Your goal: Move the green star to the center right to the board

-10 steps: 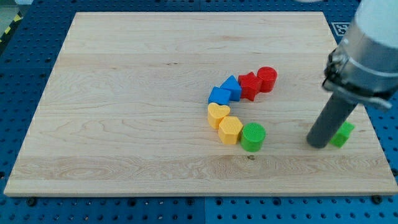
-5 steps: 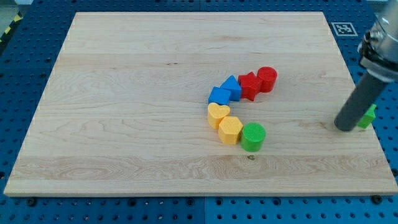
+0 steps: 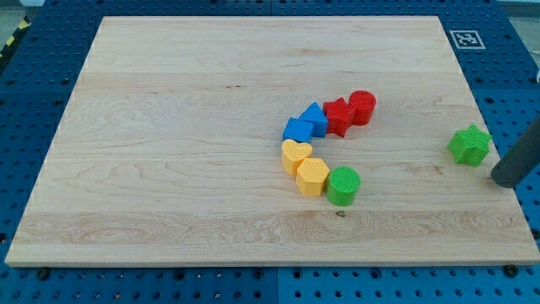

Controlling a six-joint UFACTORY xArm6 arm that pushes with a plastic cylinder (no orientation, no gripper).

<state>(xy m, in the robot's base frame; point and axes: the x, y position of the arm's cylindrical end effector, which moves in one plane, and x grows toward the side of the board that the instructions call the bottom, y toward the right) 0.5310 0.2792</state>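
Green star-shaped block [image 3: 470, 144] sits flat at the right edge of the light wooden board [image 3: 186, 127], about mid-height of the frame, well apart from the other blocks. My tip [image 3: 504, 179], end of the dark rod, is just beside the star at its lower right, not touching, right at the board's edge. No pincer on this rod, so nothing grasped.

Centre cluster, curved chain: red cylinder [image 3: 363, 107], red star [image 3: 339, 116], two blue blocks [image 3: 305, 123] (shapes unclear), yellow heart [image 3: 295, 156], yellow hexagon [image 3: 312, 176], green cylinder [image 3: 343, 186]. Neighbours touching. Blue pegboard table [image 3: 42, 84] around the board; fiducial marker [image 3: 466, 39] top right.
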